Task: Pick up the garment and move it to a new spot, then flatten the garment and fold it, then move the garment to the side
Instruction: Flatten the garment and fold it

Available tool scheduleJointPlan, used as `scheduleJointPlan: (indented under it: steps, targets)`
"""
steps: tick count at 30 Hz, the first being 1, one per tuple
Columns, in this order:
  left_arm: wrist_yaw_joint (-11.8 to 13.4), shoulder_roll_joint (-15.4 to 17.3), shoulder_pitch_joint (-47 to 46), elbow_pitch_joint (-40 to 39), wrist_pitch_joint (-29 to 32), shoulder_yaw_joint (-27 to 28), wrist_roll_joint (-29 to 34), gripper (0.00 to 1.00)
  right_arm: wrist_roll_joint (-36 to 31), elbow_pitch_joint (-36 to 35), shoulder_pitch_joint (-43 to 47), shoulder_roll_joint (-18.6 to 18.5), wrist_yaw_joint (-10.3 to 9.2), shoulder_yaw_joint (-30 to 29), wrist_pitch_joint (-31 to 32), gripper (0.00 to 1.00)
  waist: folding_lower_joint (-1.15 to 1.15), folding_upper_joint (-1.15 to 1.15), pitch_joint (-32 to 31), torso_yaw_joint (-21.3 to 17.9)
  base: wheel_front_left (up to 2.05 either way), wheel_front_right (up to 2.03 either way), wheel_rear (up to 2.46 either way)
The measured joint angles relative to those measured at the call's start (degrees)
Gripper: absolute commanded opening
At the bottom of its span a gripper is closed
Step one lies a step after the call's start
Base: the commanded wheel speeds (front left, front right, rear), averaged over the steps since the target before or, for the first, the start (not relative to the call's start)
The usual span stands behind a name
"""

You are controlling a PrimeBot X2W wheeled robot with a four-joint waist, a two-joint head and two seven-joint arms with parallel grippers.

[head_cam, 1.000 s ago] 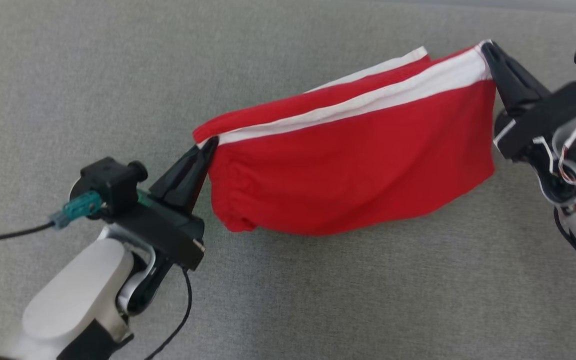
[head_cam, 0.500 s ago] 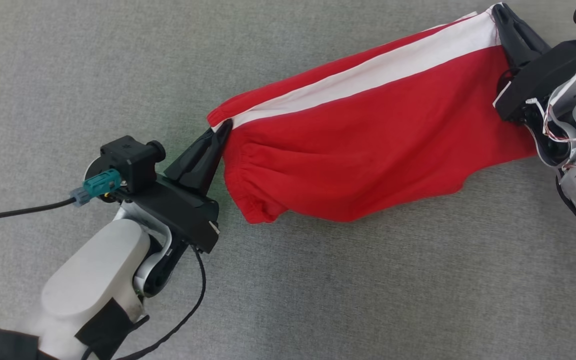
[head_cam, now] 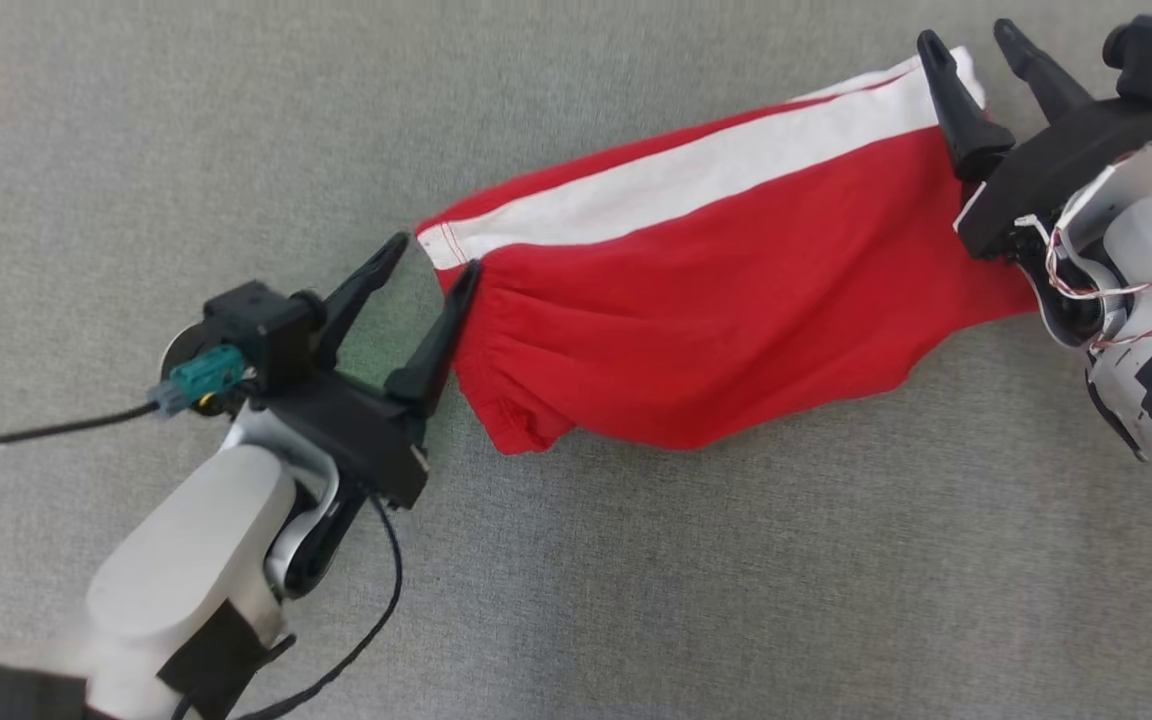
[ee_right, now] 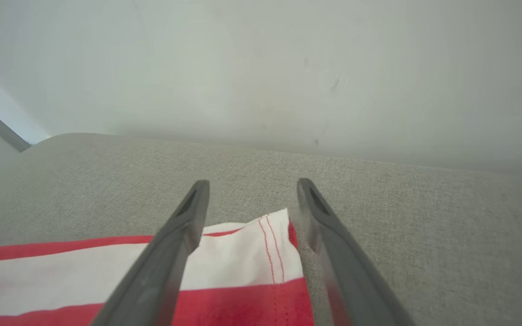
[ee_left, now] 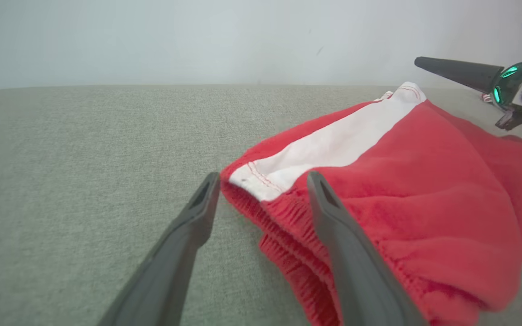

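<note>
So here's where we are: the red garment (head_cam: 716, 300) lies stretched out on the grey fabric surface (head_cam: 636, 560), running slantwise from our left gripper (head_cam: 436, 254) up to our right gripper (head_cam: 966, 32). A white stripe (head_cam: 686, 185) runs along its far edge from end to end.

Both sets of jaws are spread wide and neither one is pinching anything. On the left, the gathered end of the garment sits right at the fingertips. In the left wrist view the white corner pokes into the gap between the two fingers, and one finger lies over the red cloth. On the right it's much the same: in the right wrist view the stitched end of the stripe sits in the gap, with one finger over the cloth and the other beside the hem, above bare grey fabric.

The near edge of the garment looks a bit rumpled and baggy. A black cable (head_cam: 66, 428) trails off from our left wrist, and there's a pale wall (ee_right: 261, 68) behind the surface.
</note>
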Motion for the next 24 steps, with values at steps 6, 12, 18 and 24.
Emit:
scheduleJointPlan:
  steps: [6,12,18,24]
  targets:
    - [0.0,0.3,6.02,-1.21,0.0,4.72,2.57,1.0,-0.37,-1.27,2.86,-1.4,0.0,4.48,-1.99,1.0,-0.01,0.0,-3.38,-0.6,0.0,0.0,0.0]
    - [0.74,-0.66,13.26,-5.84,0.0,13.25,9.01,1.0,2.11,-0.69,6.89,-3.72,0.0,4.6,-3.03,1.0,-0.01,-0.01,-6.48,-0.83,0.0,0.0,0.0]
    - [4.07,-4.74,21.73,-12.46,-0.01,23.02,17.04,1.0,3.46,0.26,11.39,-3.67,0.0,3.94,-3.26,1.0,-0.01,-0.01,-8.34,-0.68,0.0,0.0,0.0]
    - [4.34,-12.63,32.03,-20.23,-0.01,33.99,26.97,1.0,3.98,0.6,15.89,-2.67,0.0,1.45,-3.3,1.0,-0.01,-0.01,-10.02,-0.3,0.0,0.0,0.0]
